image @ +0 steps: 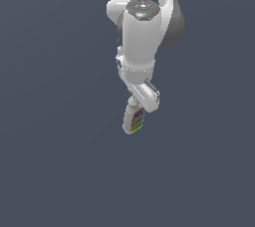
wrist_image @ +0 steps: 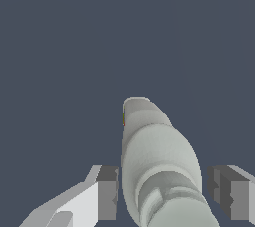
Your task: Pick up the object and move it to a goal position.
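The object is a small white bottle (image: pixel 133 120) with a colourful orange, blue, yellow and green label. It hangs slightly tilted, cap end up, directly under the white arm in the exterior view. My gripper (image: pixel 138 105) sits over its cap end. In the wrist view the bottle (wrist_image: pixel 154 151) runs away from the camera between the two grey fingertips (wrist_image: pixel 107 193), which stand close against its sides. My gripper (wrist_image: pixel 163 193) looks shut on the bottle's upper part. Its label is almost entirely hidden in the wrist view.
A plain dark grey-blue surface (image: pixel 55 161) fills the rest of both views. The white arm (image: pixel 142 32) reaches down from the top of the exterior view.
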`<state>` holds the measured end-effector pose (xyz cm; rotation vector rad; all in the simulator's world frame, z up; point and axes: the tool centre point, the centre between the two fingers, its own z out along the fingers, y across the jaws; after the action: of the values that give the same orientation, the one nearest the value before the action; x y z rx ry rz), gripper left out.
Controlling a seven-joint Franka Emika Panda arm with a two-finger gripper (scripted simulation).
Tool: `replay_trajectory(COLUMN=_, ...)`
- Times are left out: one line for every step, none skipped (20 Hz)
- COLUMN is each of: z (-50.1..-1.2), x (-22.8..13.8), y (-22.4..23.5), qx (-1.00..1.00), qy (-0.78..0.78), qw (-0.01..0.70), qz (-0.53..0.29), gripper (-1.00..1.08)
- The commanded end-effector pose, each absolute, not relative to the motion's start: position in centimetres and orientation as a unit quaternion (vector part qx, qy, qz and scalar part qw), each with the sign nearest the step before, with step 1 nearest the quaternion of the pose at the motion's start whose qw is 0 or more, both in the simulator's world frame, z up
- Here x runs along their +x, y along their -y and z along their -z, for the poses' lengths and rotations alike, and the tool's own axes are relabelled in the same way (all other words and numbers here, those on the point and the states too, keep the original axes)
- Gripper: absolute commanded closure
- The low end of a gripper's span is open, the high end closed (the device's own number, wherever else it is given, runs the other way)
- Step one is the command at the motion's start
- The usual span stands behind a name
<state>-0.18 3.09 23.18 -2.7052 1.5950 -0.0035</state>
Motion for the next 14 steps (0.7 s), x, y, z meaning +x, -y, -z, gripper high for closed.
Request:
replay_trajectory(z=-23.0, x=-0.2, y=-3.1, qx=-0.862, qy=-0.508, qw=0.000, qz=0.000, gripper=1.08)
replay_trajectory(z=-23.1, x=-0.2, y=-3.1, qx=-0.861, qy=-0.508, qw=0.000, qz=0.001, gripper=1.08)
replay_trajectory(z=-23.1, x=-0.2, y=-3.1, qx=-0.861, qy=-0.508, qw=0.000, qz=0.001, gripper=1.08)
replay_trajectory(z=-23.2, x=-0.2, y=-3.0, qx=-0.861, qy=-0.508, qw=0.000, qz=0.001, gripper=1.08)
replay_trajectory(z=-23.4, x=-0.2, y=-2.9, qx=-0.861, qy=-0.508, qw=0.000, qz=0.001, gripper=1.08)
replay_trajectory(z=-23.6, x=-0.2, y=-2.8, qx=-0.861, qy=-0.508, qw=0.000, qz=0.001, gripper=1.08)
replay_trajectory(z=-23.9, x=-0.2, y=-2.6, qx=-0.861, qy=-0.508, qw=0.000, qz=0.001, gripper=1.08)
replay_trajectory(z=-24.2, x=-0.2, y=-2.4, qx=-0.861, qy=-0.508, qw=0.000, qz=0.001, gripper=1.08)
replay_trajectory(z=-24.6, x=-0.2, y=-2.1, qx=-0.861, qy=-0.508, qw=0.000, qz=0.001, gripper=1.08)
replay_trajectory(z=-25.0, x=-0.2, y=-1.8, qx=-0.861, qy=-0.508, qw=0.000, qz=0.000, gripper=1.08)
replay_trajectory(z=-25.5, x=-0.2, y=-1.5, qx=-0.861, qy=-0.508, qw=0.000, qz=0.000, gripper=1.08)
replay_trajectory(z=-26.1, x=-0.2, y=-1.2, qx=-0.861, qy=-0.508, qw=0.000, qz=0.000, gripper=1.08)
replay_trajectory(z=-26.7, x=-0.2, y=-0.8, qx=-0.861, qy=-0.508, qw=0.000, qz=0.000, gripper=1.08)
replay_trajectory(z=-27.4, x=-0.2, y=-0.3, qx=-0.861, qy=-0.508, qw=0.000, qz=0.000, gripper=1.08)
